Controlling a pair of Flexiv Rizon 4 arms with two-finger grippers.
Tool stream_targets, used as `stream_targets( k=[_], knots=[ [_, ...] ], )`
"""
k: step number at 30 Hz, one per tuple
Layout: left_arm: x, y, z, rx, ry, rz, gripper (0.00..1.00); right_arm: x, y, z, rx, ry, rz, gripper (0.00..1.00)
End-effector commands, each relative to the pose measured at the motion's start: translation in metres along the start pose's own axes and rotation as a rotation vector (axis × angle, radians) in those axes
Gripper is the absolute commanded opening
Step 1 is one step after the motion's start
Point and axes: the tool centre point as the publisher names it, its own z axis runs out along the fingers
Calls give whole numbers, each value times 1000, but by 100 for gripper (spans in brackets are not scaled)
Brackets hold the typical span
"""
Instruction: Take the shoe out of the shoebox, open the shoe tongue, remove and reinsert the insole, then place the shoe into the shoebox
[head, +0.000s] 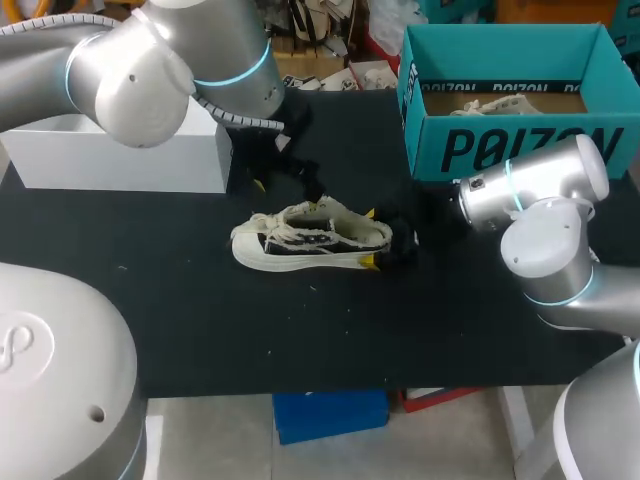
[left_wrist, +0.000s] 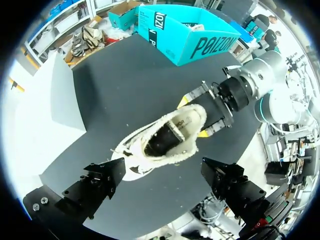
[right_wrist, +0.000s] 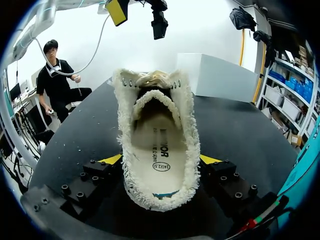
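Note:
A cream low-top shoe (head: 310, 238) with frayed edges and a dark side lies on the black table (head: 200, 320), toe towards my left. My right gripper (head: 372, 238) is shut on its heel, one yellow tip on each side. In the right wrist view the shoe (right_wrist: 157, 150) runs straight ahead from between the fingers (right_wrist: 112, 160), its mouth wide and the pale insole (right_wrist: 160, 145) lying inside. My left gripper (left_wrist: 165, 182) hangs open above the shoe (left_wrist: 165, 137), touching nothing. The teal shoebox (head: 520, 150) stands at the back right.
A second shoe (head: 500, 105) lies inside the shoebox. A white box (head: 120, 155) stands at the back left, close under my left arm. Bare black table stretches in front of the shoe to the near edge.

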Motion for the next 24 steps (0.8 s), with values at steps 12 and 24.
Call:
stream_targets(
  k=[12,24],
  knots=[
    [22,-11,15,-155,-189,-193,100,1,0,3,3,-1,2,0],
    [22,-23,44,-226,-334,-243,100,1,0,3,3,-1,2,0]
  ],
)
